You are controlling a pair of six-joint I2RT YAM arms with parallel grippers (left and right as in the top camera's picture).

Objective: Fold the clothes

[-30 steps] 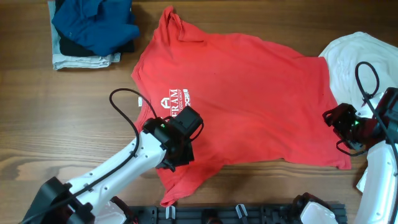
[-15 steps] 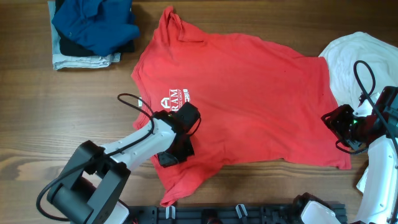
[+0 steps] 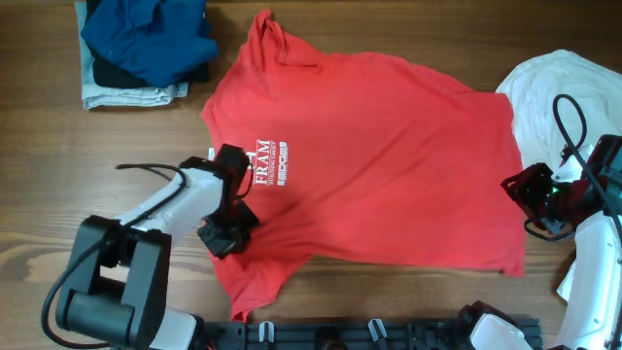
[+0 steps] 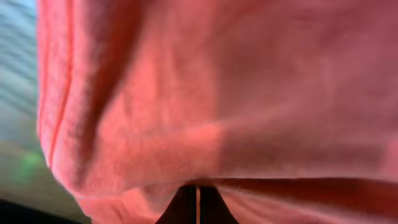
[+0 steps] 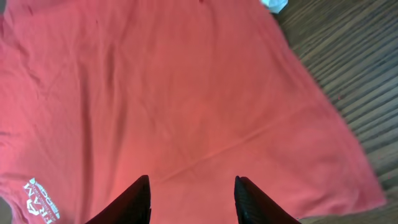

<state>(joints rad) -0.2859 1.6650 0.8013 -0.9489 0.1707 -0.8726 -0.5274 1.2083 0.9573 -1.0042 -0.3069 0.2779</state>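
A large red T-shirt (image 3: 389,146) with white lettering lies spread on the wooden table, collar toward the top left. My left gripper (image 3: 225,231) is shut on the shirt's lower left part; in the left wrist view red cloth (image 4: 205,93) fills the frame above the closed fingers (image 4: 198,205). My right gripper (image 3: 530,199) hovers at the shirt's right hem, open and empty; the right wrist view shows the red shirt (image 5: 174,93) below its spread fingers (image 5: 193,199). A plain white shirt (image 3: 549,92) lies crumpled at the right edge.
A pile of clothes with a blue garment (image 3: 151,39) on top sits at the back left. Bare wooden table (image 3: 87,175) lies left of the red shirt. A black rail (image 3: 389,335) runs along the front edge.
My left gripper has moved left with the red shirt's lower part in it, dragging the cloth leftward. The shirt's bottom right corner has drawn in. The right arm has barely moved.
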